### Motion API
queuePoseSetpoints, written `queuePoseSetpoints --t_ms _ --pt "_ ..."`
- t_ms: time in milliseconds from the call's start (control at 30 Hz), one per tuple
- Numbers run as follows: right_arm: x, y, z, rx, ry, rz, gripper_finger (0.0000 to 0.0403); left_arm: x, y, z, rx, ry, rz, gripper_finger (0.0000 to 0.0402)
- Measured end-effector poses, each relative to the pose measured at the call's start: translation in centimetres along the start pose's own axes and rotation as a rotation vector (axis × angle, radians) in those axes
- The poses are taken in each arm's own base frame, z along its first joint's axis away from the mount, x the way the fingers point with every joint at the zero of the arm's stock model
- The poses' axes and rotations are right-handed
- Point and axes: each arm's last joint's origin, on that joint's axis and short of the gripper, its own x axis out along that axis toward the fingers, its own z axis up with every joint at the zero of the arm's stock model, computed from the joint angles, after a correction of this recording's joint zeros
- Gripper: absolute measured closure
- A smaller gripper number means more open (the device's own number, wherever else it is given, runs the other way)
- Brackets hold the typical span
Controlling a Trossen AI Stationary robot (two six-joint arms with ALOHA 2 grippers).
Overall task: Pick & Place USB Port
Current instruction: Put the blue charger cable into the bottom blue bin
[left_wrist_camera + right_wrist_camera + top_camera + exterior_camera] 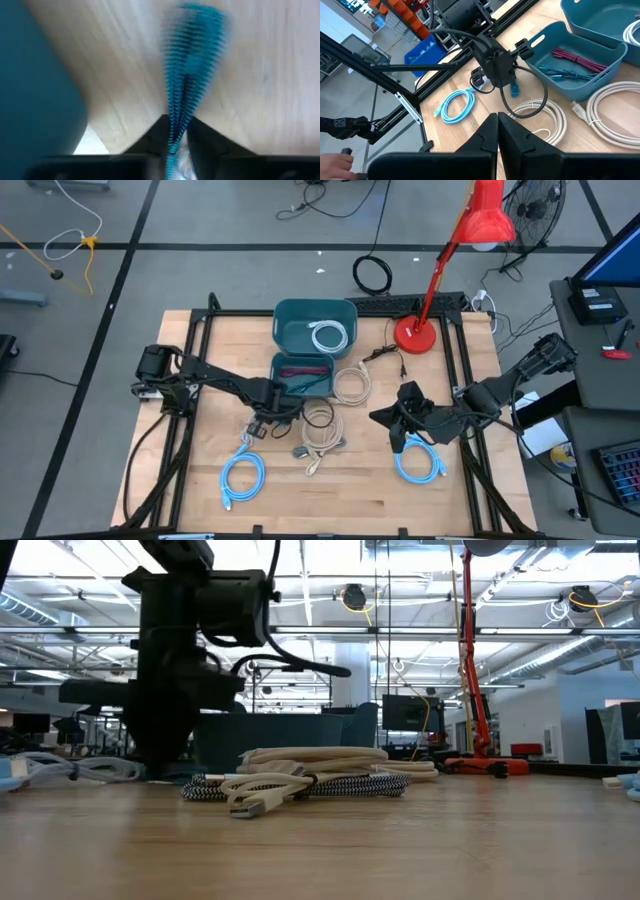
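A teal braided USB cable (192, 55) runs out from between the fingers of my left gripper (176, 125), which is shut on it and points down at the wooden table just left of the beige and black coil (320, 430). In the right wrist view a short teal end (514, 89) shows beside that gripper (492, 67), close to the wood. The near teal bin (303, 375) holds a red cable and a teal cable; the far teal bin (315, 325) holds a white one. My right gripper (498, 125) is shut and waits above the table's right side (400, 423). My left gripper pinches the teal braided cable (179, 112) between its two fingers, coming from above and pointing down. The fingers lie across the cable, which stretches away from them over the table. I cannot tell whether it rests on the wood or which part of its length is held.
Two light blue coils (242, 477) (420, 463) lie near the front. A cream coil (350, 385) sits right of the near bin. A red desk lamp (415, 332) stands at the back right. Black frame rails (190, 350) edge the table.
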Motion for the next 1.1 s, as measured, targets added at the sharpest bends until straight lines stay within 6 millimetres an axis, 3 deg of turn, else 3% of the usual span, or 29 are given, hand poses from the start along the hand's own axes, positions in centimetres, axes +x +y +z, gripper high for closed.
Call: queuePoseSetpoints --t_ms 67,300,567,733,933,1100 --pt "0.0 0.0 0.0 0.0 0.0 0.0 0.0403 -0.2 0.1 0.4 -0.083 -0.034 -0.021 0.0384" --pt "0.0 0.0 0.0 -0.014 -0.001 0.0 0.0403 -2.5 0.6 1.9 -0.336 -0.12 -0.042 0.0392" --pt "0.0 0.0 0.0 -0.023 0.0 0.001 0.0403 -10.5 2.2 3.8 -0.338 -0.221 0.083 0.0392" --pt "0.0 0.0 0.0 -0.027 0.001 0.001 0.0403 -13.9 6.3 3.1 -0.405 -0.276 0.244 0.0392" --pt "0.0 0.0 0.0 -0.027 0.0 0.001 0.0403 -11.8 12.0 0.8 -0.528 -0.26 0.161 0.0392" --pt "0.0 0.0 0.0 -0.019 -0.002 0.003 0.0403 -9.5 14.1 1.0 -0.513 -0.282 0.099 0.0392"
